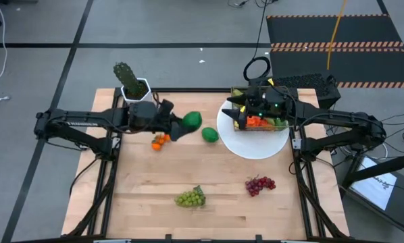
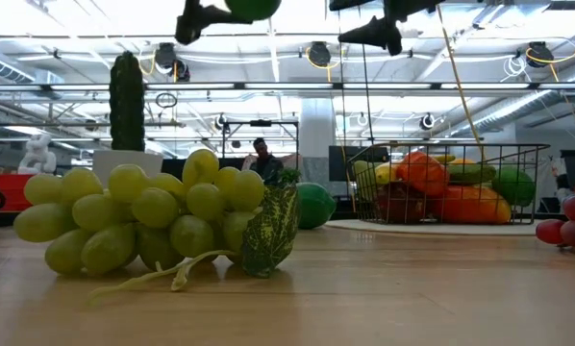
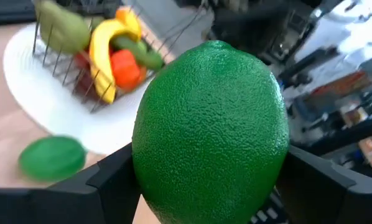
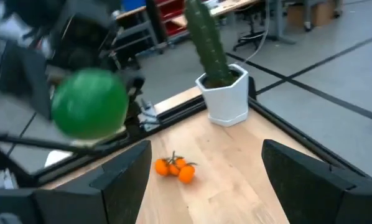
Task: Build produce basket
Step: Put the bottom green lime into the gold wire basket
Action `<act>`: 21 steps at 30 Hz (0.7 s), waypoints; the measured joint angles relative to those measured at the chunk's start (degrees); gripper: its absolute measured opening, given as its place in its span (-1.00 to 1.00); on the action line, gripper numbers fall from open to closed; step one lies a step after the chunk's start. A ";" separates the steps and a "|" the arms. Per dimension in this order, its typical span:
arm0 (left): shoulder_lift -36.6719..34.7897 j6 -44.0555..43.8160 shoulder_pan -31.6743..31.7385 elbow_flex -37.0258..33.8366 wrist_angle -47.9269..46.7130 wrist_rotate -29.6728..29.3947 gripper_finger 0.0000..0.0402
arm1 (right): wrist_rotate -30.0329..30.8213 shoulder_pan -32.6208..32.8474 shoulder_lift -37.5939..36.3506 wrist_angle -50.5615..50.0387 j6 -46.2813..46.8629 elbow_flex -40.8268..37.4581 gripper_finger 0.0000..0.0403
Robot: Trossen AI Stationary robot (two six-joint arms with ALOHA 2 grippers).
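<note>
Cactus: a green cactus (image 1: pixel 125 74) in a white hexagonal pot (image 1: pixel 136 89), upright at the far left edge of the table (image 1: pixel 148 189).
Left hand: the left hand (image 1: pixel 186 124) is raised above the table, between the pot and the plate, its two fingers clamped on either side of a green lime (image 1: pixel 192 121). In the left wrist view this lime (image 3: pixel 211 134) fills the space between the dark fingers (image 3: pixel 114 180).
Small oranges: a cluster of small orange fruits (image 1: pixel 160 140) lies on the table just below the left arm, near the held lime.
Second lime: another green lime (image 1: pixel 209 134) lies on the table, just beside the left rim of the plate.
Green grapes: a bunch of green grapes (image 1: pixel 190 197) with a leaf lies near the table's front, well apart from the basket; it sits closest to the low camera (image 2: pixel 153 226).
Plate: a white round plate (image 1: pixel 256 147) sits right of centre at the far side.
Basket: the wire basket (image 1: pixel 237 128) stands on the plate's far part, holding produce: banana, orange, cucumber, pear and red pieces (image 3: pixel 108 53).
Right hand: the right hand (image 1: pixel 239 108) hovers above the basket's left side, fingers apart, holding nothing.
Purple grapes: a bunch of purple grapes (image 1: pixel 259 184) lies on the table in front of the plate, right of the green bunch.
</note>
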 joint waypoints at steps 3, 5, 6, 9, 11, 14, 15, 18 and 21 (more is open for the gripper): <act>0.00 -1.68 1.08 1.55 1.40 -0.34 0.54 | -1.84 -0.29 0.08 -0.14 -3.09 0.00 0.48; -0.04 -4.32 1.71 2.03 3.01 -0.54 0.54 | -1.80 -0.32 0.08 -0.08 -5.57 0.00 0.48; -0.04 -6.16 1.96 2.04 3.94 -0.55 0.54 | -1.78 -0.34 0.08 -0.05 -6.94 0.00 0.48; 0.00 -13.30 2.58 2.04 5.71 -0.56 0.54 | -1.80 -0.34 0.08 -0.15 -9.81 0.00 0.48; 0.00 -19.08 3.00 2.04 5.70 -0.54 0.54 | -1.81 -0.32 -0.36 -0.25 -9.79 0.00 0.48; 0.03 -25.28 3.62 2.01 5.12 -0.55 0.54 | -1.82 -0.32 -1.26 -0.08 -9.39 -0.01 0.48; 0.04 -26.85 3.78 2.01 5.17 -0.55 0.54 | -1.80 -0.32 -1.40 0.02 -9.74 -0.01 0.48; 0.02 -31.39 4.19 2.01 5.28 -0.54 0.54 | -1.80 -0.32 -1.49 -0.11 -11.64 0.00 0.48; 0.02 -35.19 4.19 2.01 5.25 -0.51 0.54 | -1.70 -0.34 -1.51 -0.06 -13.84 -0.02 0.48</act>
